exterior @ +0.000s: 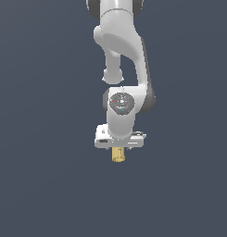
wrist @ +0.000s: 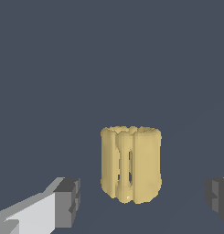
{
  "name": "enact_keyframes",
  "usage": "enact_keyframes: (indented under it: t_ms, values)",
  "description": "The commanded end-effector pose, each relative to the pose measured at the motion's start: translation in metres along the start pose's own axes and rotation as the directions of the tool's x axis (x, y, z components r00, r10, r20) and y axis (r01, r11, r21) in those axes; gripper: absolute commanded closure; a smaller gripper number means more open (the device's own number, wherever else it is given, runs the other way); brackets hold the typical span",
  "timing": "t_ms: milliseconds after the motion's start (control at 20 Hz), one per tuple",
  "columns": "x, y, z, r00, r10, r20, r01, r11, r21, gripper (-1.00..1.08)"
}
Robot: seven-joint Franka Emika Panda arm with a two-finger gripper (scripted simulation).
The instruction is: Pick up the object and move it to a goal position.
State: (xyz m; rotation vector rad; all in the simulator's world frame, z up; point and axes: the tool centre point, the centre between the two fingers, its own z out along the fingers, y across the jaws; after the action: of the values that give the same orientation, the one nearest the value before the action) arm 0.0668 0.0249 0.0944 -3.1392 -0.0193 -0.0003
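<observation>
The object (wrist: 130, 164) is a small tan-yellow stubby cylinder with grooves down its side, standing upright. In the exterior view the object (exterior: 118, 154) shows just below the white hand of the arm. My gripper (wrist: 142, 200) is open, with the object between the two dark fingertips (wrist: 67, 201) and a gap on each side of it. The pads do not touch it. In the exterior view my gripper (exterior: 118, 149) hangs straight down over the object, and the fingers themselves are hard to make out there.
The white arm (exterior: 122, 51) reaches down from the top of the exterior view. A plain dark grey-blue surface (exterior: 40, 185) lies all around.
</observation>
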Motion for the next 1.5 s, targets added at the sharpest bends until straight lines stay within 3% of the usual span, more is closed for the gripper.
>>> enact_keyframes:
  t_ms: [0, 1050, 1100, 1450]
  values:
    - [0.002, 0.0, 0.004, 1.0, -0.001, 0.0, 0.001, 1.0, -0.002, -0.92]
    - [0.003, 0.0, 0.055, 1.0, -0.001, 0.0, 0.001, 1.0, -0.002, -0.92]
    - [0.003, 0.0, 0.055, 1.0, -0.001, 0.0, 0.001, 1.0, -0.002, 1.08]
    - [0.003, 0.0, 0.055, 1.0, -0.001, 0.0, 0.001, 1.0, -0.002, 1.08]
